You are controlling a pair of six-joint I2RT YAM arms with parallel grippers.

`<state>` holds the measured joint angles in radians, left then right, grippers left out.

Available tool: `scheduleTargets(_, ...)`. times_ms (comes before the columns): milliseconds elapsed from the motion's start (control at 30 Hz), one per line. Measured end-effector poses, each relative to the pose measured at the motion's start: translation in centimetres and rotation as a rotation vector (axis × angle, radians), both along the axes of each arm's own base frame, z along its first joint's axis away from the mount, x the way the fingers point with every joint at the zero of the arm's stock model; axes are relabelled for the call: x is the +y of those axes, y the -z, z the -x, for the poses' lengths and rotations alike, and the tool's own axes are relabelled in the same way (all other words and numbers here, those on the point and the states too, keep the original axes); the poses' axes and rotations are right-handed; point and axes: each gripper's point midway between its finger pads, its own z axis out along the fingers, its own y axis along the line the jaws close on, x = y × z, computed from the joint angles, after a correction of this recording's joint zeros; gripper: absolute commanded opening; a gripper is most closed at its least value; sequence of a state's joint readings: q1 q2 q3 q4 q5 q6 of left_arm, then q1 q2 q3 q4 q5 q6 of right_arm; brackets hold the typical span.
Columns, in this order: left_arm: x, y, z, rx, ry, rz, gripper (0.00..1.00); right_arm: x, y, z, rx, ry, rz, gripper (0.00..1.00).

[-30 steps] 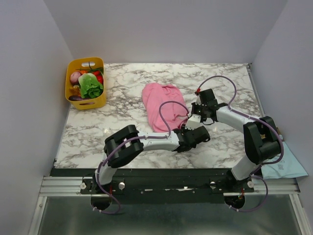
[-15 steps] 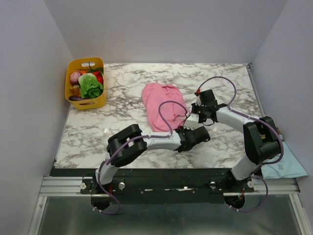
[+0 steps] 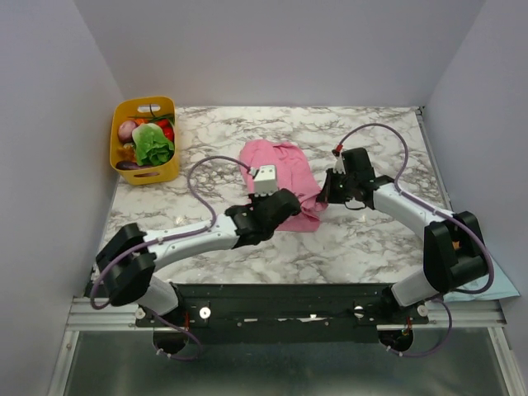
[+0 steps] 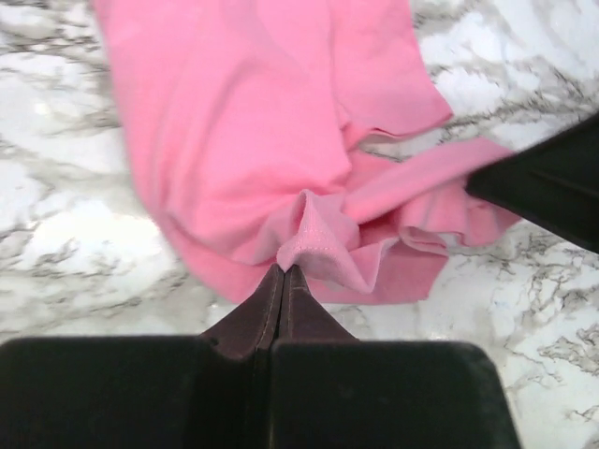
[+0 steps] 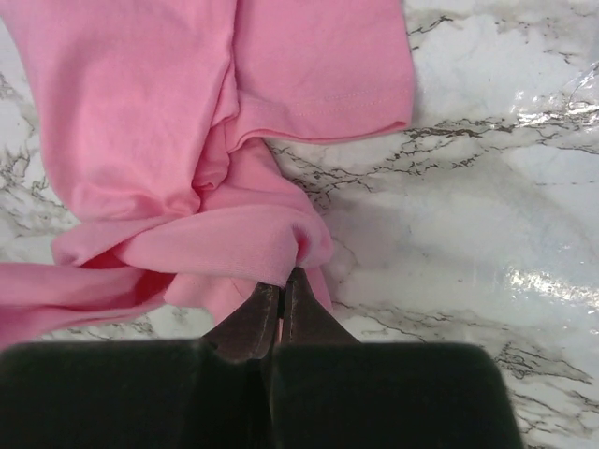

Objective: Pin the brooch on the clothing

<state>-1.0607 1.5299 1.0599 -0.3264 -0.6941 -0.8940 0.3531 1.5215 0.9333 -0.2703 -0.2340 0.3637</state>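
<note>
Pink clothing lies bunched mid-desk; I see my left gripper pinched tight on a fold at its near edge; my right gripper is clamped on the fold towards the desk's right edge.

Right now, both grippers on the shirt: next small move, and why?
Left gripper and right gripper are each shut on a fold of the bunched T-shirt. I'd probably ease them slightly apart to spread it flat, since it still lies crumpled on the table.
</note>
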Motion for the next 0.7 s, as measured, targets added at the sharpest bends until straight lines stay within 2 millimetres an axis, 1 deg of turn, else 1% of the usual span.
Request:
scheduleTargets(67, 2.7, -0.2, 0.3, -0.006, -0.041, 0.028, 0.00, 0.0, -0.2, 0.4, -0.001, -0.007, -0.008, 0.01)
scheduleTargets(133, 6.1, 0.2, 0.7, -0.003, -0.096, 0.046, 0.00, 0.0, -0.1, 0.9, 0.002, -0.015, -0.010, 0.01)
scheduleTargets(233, 9.7, 0.9, 1.1, 0.001, -0.159, 0.061, 0.00, -0.2, 0.4, 1.5, 0.017, -0.018, -0.007, 0.01)
scheduleTargets(300, 12.2, 1.0, 1.3, -0.004, -0.212, 0.079, 0.00, -0.3, 0.8, 1.9, 0.031, -0.020, -0.005, 0.01)
scheduleTargets(333, 13.0, 0.9, 1.5, -0.006, -0.227, 0.085, 0.00, -0.3, 0.9, 2.1, 0.035, -0.021, -0.005, 0.01)
scheduleTargets(433, 15.0, -0.4, 1.6, -0.031, -0.270, 0.122, 0.00, -0.4, 0.6, 2.3, 0.029, -0.022, -0.008, 0.01)
scheduleTargets(533, 16.2, -2.2, 1.6, -0.069, -0.290, 0.159, 0.00, -0.3, -0.9, 2.3, -0.012, -0.024, -0.024, 0.01)
scheduleTargets(600, 16.9, -3.5, 1.6, -0.094, -0.295, 0.172, 0.00, -0.3, -2.7, 2.3, -0.062, -0.025, -0.043, 0.01)
scheduleTargets(667, 17.3, -4.8, 1.5, -0.119, -0.295, 0.176, 0.00, -0.3, -5.0, 2.2, -0.121, -0.025, -0.064, 0.01)
scheduleTargets(700, 17.4, -5.9, 1.4, -0.139, -0.291, 0.180, 0.00, -0.2, -7.6, 2.0, -0.184, -0.025, -0.086, 0.01)
